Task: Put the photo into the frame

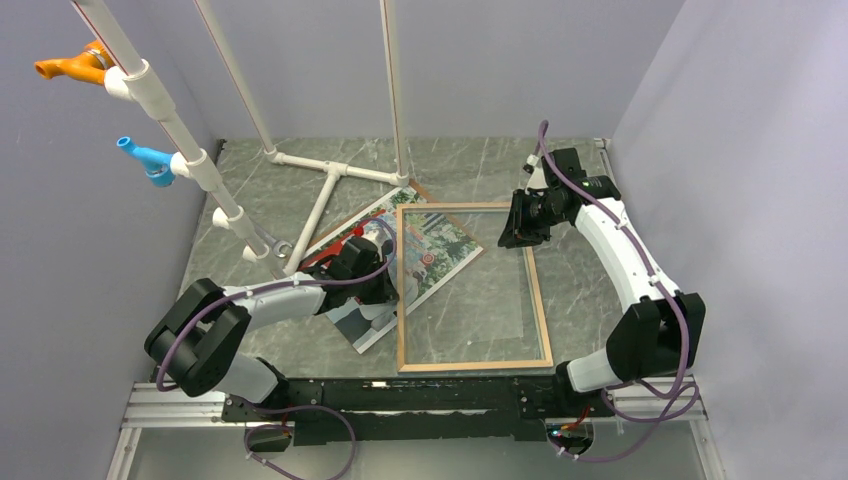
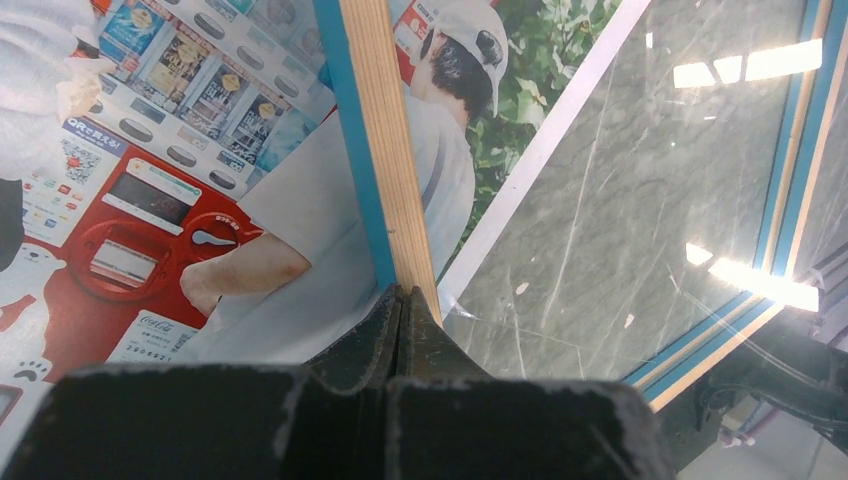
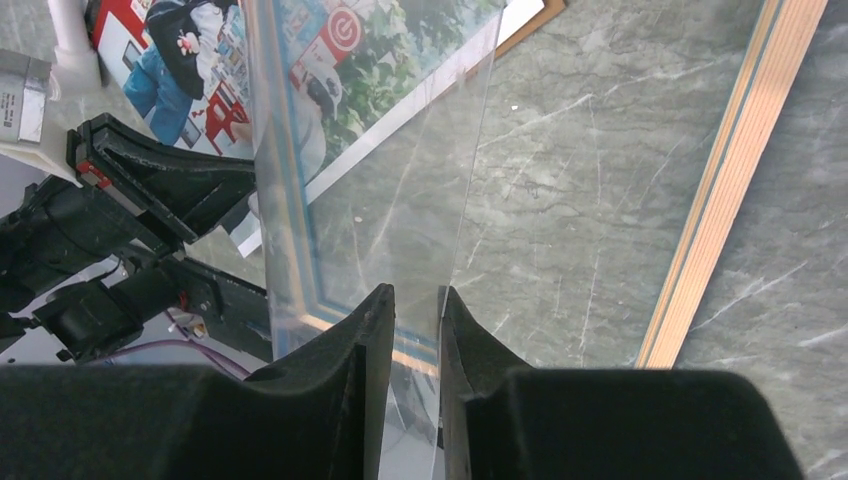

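My left gripper (image 2: pixel 400 300) has its two fingers pressed together. Their tips sit against the frame (image 2: pixel 385 130) about midway along the left rail, where the light wood face meets the blue edge. I see nothing between them, so I judge it is pushing or steadying, not holding. Just past the tips lies the photo (image 2: pixel 150 150), print side up on the grey marbled table (image 1: pixel 600 250). It is skewed, with its upper right part inside the frame opening at picture centre and its lower left part poking out past the left rail. My right gripper (image 3: pixel 415 295), at the frame's upper right corner in the overhead view, has its fingers a little apart. The edge of the clear pane (image 3: pixel 400 150) runs into that gap, and the gap looks wider than the sheet, so I read it as loose, not pinched. A brown board (image 3: pixel 535 25) peeks out beyond the print's far edge. By my reckoning the task is partway: print and frame overlap, but the print is neither squared nor seated, and the pane is not settled.
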Tool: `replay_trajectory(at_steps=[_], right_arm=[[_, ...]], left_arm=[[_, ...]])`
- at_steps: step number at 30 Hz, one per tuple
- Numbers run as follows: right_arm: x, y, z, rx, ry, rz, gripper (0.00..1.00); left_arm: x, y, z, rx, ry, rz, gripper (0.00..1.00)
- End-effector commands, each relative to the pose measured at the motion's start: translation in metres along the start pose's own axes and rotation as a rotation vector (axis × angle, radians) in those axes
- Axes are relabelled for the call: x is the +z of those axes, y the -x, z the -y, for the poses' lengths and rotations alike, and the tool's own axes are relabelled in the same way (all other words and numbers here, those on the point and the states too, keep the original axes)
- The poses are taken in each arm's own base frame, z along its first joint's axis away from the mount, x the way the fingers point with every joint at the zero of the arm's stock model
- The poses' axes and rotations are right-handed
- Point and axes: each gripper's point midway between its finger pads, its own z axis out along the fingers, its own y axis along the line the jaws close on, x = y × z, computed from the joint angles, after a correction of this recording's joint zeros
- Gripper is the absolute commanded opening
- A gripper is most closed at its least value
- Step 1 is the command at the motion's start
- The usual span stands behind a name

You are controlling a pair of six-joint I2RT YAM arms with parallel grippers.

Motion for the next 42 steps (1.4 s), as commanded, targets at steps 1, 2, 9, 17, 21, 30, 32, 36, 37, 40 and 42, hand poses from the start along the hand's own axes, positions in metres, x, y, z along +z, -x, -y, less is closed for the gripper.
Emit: replay_trajectory(at_steps=[1, 2, 9, 17, 21, 30, 32, 36, 37, 40, 42], right_arm=[[-0.011, -0.011, -0.013, -0.029, 0.028, -0.025, 0.25], [-0.011, -0.011, -0.013, -0.03, 0.03, -0.023, 0.26], [-0.012, -0.008, -0.013, -0.04, 0.029, -0.019, 0.41], [-0.001, -0.014, -0.011, -0.03, 0.047, -0.043, 0.56], [0.004, -0.015, -0.002, -0.023, 0.008, -0.045, 0.7], [0.01, -0.016, 0.015, -0.009, -0.071, -0.034, 0.99], [0.01, -0.015, 0.017, -0.008, -0.086, -0.028, 1.0], [0.012, -0.015, 0.026, 0.004, -0.134, -0.023, 1.0], [0.013, -0.015, 0.028, 0.007, -0.143, -0.023, 1.0], [0.017, -0.016, 0.034, 0.013, -0.186, -0.024, 1.0], [0.02, -0.018, 0.04, 0.02, -0.222, -0.031, 1.0]], left_arm=[[0.011, -0.028, -0.043, 0.036, 0.164, -0.075, 0.0], [0.011, -0.028, -0.043, 0.038, 0.163, -0.076, 0.0], [0.01, -0.028, -0.044, 0.042, 0.168, -0.076, 0.0], [0.011, -0.03, -0.045, 0.047, 0.174, -0.082, 0.0], [0.012, -0.031, -0.045, 0.048, 0.176, -0.085, 0.0], [0.012, -0.031, -0.046, 0.051, 0.181, -0.088, 0.0], [0.012, -0.031, -0.046, 0.051, 0.182, -0.087, 0.0], [0.012, -0.031, -0.046, 0.051, 0.184, -0.086, 0.0], [0.012, -0.031, -0.046, 0.05, 0.184, -0.087, 0.0], [0.013, -0.031, -0.046, 0.052, 0.182, -0.088, 0.0], [0.013, -0.031, -0.045, 0.052, 0.181, -0.087, 0.0]])
